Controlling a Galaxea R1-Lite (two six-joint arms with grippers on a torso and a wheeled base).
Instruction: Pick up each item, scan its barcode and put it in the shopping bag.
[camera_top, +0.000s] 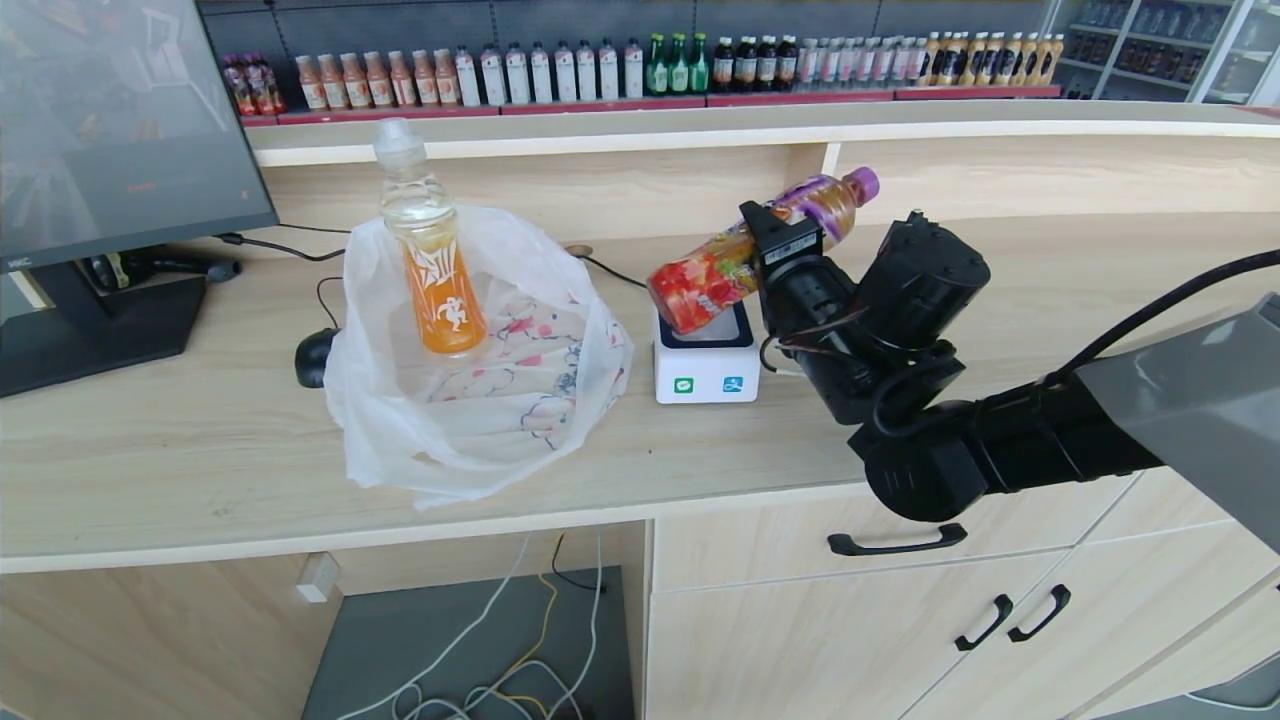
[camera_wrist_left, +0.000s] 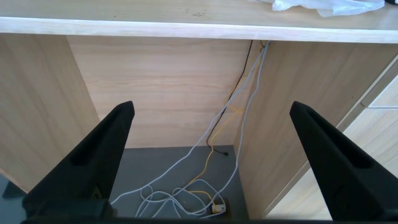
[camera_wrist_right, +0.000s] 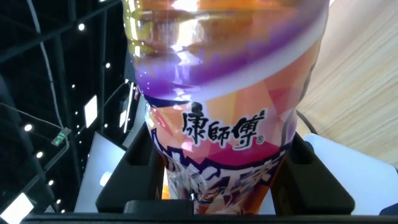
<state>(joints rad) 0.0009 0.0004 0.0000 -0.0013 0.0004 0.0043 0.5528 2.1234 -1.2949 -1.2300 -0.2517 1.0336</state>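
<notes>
Gripping a purple-capped drink bottle (camera_top: 700, 280) about its middle, the right gripper (camera_top: 772, 240) has its fingers closed against the label on both sides; the right wrist view shows the bottle (camera_wrist_right: 224, 112) wedged between the two dark fingers (camera_wrist_right: 142, 171). Bottle tilted, cap toward the worktop's back edge, base low over the dark top window of the white scanner box (camera_top: 705, 375). Cannot tell whether base and window touch. Scanner stands mid-depth on the worktop (camera_top: 200, 450), right of centre, just beside the shopping bag (camera_top: 400, 430). Bag is white plastic, mouth open and slumped, left of the scanner and reaching close to the front edge. One orange drink bottle (camera_top: 440, 290) stands upright inside it, pale cap on, toward the back of the bag. Left gripper (camera_wrist_left: 212, 107) sits below the worktop's front edge, fingers spread wide with nothing between them, facing the open bay under the counter where loose cables (camera_wrist_left: 186, 199) lie on the floor; a bit of the bag (camera_wrist_left: 323, 6) shows above the edge. Count: two bottles at the worktop (one held, one bagged), one bag, one scanner box. One monitor (camera_top: 120, 110) at the back-left corner, one dark mouse (camera_top: 312, 357) touching the bag's left side. Long row of bottles (camera_top: 640, 68) on the shelf beyond the back edge.
</notes>
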